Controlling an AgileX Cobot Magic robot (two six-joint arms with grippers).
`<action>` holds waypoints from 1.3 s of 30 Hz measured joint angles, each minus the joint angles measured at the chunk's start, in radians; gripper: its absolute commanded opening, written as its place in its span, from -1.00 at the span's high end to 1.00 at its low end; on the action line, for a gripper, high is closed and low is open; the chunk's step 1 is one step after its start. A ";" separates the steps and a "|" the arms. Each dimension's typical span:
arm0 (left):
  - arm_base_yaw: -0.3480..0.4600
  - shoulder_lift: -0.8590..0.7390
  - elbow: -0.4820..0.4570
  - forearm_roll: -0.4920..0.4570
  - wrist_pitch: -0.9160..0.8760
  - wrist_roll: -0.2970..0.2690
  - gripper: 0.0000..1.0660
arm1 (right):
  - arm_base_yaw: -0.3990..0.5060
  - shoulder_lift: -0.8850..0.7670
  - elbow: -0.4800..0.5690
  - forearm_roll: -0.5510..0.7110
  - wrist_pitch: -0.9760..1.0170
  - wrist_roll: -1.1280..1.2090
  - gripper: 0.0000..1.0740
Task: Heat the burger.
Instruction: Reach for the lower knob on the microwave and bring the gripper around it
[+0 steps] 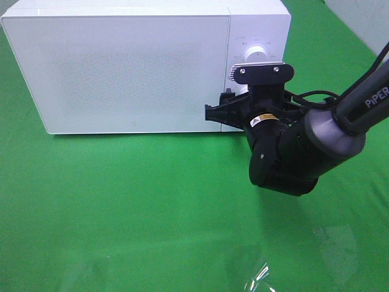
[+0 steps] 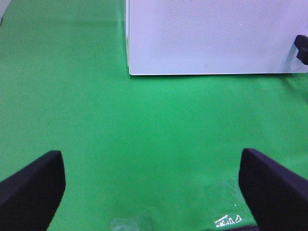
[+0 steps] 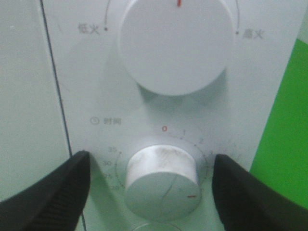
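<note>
The burger is out of view. The white microwave [image 1: 121, 73] stands at the back of the green cloth with its door shut; it also shows in the left wrist view [image 2: 211, 38]. My right gripper [image 1: 228, 109] is at the control panel. In the right wrist view it [image 3: 151, 161] is open, with one finger on each side of the lower timer knob [image 3: 161, 183], apart from it. The knob's red mark points to the lower right. The upper power knob [image 3: 173, 45] is above. My left gripper [image 2: 151, 192] is open and empty above the cloth.
The green cloth [image 1: 121, 201] covers the table in front of the microwave. A crumpled bit of clear plastic [image 1: 258, 277] lies near the front edge and also shows in the left wrist view [image 2: 130, 224]. The right arm [image 1: 316, 140] reaches in from the right.
</note>
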 measured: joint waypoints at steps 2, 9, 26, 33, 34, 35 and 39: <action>0.000 0.000 0.000 0.000 0.000 0.000 -0.68 | 0.000 0.000 0.000 0.000 0.001 0.000 0.16; 0.000 0.000 0.000 0.000 0.000 0.000 -0.68 | -0.002 0.000 0.002 0.010 0.004 0.000 1.00; 0.000 0.000 0.000 0.001 0.000 0.000 -0.68 | -0.011 0.000 0.012 -0.038 0.002 0.141 1.00; 0.000 0.000 0.000 0.001 0.000 0.000 -0.68 | -0.020 0.001 0.023 -0.086 -0.006 0.541 1.00; 0.000 0.000 0.000 0.001 0.000 0.000 -0.68 | -0.021 0.001 0.027 -0.096 -0.006 0.688 1.00; 0.000 0.000 0.000 0.001 0.000 0.000 -0.68 | -0.023 0.001 0.030 -0.108 -0.006 0.858 1.00; 0.000 0.000 0.000 0.001 0.000 0.000 -0.68 | -0.024 0.001 0.035 -0.122 -0.008 1.085 1.00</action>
